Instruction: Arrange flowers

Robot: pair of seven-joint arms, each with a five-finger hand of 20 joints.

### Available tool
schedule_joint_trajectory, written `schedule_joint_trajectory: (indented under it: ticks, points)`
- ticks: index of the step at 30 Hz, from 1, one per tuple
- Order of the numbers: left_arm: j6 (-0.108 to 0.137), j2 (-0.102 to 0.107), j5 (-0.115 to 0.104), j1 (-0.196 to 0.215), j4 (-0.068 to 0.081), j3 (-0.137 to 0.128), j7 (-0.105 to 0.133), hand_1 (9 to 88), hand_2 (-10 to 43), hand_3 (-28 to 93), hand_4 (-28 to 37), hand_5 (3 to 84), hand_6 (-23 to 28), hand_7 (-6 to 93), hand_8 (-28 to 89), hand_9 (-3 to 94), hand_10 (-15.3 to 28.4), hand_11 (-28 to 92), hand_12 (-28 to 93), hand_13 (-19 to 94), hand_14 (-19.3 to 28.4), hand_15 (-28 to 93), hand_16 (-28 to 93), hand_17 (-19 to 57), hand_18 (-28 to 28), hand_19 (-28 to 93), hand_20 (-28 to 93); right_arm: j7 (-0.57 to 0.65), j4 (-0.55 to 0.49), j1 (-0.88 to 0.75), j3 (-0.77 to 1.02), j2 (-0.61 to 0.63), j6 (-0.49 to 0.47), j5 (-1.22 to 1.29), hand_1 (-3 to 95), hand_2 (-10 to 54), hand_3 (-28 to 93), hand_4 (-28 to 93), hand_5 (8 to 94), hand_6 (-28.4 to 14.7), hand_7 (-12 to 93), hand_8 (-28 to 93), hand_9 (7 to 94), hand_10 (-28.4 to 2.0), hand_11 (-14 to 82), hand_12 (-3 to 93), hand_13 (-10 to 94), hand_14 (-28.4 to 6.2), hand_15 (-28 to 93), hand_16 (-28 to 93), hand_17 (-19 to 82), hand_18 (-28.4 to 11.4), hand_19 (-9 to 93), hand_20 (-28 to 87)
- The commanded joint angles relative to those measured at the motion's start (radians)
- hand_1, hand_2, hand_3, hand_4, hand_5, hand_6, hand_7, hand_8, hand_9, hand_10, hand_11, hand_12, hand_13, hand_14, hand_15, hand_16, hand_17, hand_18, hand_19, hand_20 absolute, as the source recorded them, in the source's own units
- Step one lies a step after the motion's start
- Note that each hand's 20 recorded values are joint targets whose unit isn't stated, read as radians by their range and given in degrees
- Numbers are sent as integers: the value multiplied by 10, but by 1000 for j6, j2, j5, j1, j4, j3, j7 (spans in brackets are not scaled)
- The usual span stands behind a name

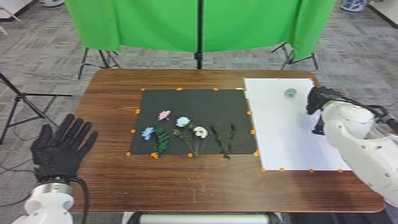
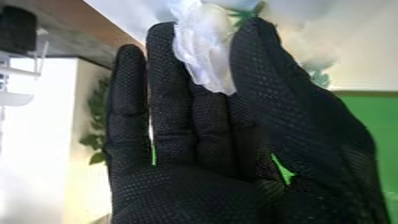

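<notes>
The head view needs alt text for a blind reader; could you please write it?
Pink, blue and white flowers lie on a dark mat on a brown table. The right robot hand is at the right edge of a white sheet beside the mat; the left robot hand is open, at left.

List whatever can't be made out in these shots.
- Right wrist view: the top of the white bloom, cut off by the upper edge.
- Right wrist view: any stem below that bloom, hidden by the right hand.
- Head view: the full shape of the dark thing, partly covered by the right arm.
- Head view: what the pale green thing is, too small.
</notes>
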Motion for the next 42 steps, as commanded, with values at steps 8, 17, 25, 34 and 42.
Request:
schedule_joint_trajectory:
  ticks: [8,17,25,34,42]
  points:
    - [-3,-16,0,34,1,-10,4,246,131,750,-283,461,78,153,-100,390,146,252,102,299,137,352,-66,-34,132,295,134,-153,-271,-63,9,50,220,-42,601,-95,672,-283,675,29,464,-2,802,-66,130,453,657,-31,318,422,231,-171,550,266]
    - [-4,-11,7,14,9,-3,-14,246,131,749,-283,460,78,153,-100,390,147,251,102,299,137,351,-65,-35,132,296,134,-255,-314,56,-128,-11,156,-48,601,-95,669,-283,676,27,455,6,802,-68,125,451,653,-32,319,420,226,-171,549,266]
    - [-4,-4,12,3,13,-1,-25,247,131,748,-283,460,78,152,-100,390,146,251,102,298,137,350,-65,-34,132,295,134,-266,-307,39,-175,-20,105,-57,599,-95,670,-283,674,27,450,8,799,-68,121,448,650,-32,318,419,225,-171,548,268]
    - [-13,-5,17,3,19,-4,-37,247,131,749,-283,460,78,152,-99,390,146,250,102,299,137,349,-65,-34,132,296,134,-256,-316,15,-207,-57,103,-74,598,-95,670,-283,670,27,446,8,797,-68,119,446,646,-34,318,418,224,-174,550,270]
    - [-8,-8,16,-2,20,1,-37,246,131,747,-283,458,78,151,-99,388,146,248,102,298,138,348,-64,-34,132,295,134,-245,-308,35,-245,-106,148,-93,596,-95,666,-283,672,22,440,10,794,-70,119,445,644,-36,320,415,223,-175,553,271]
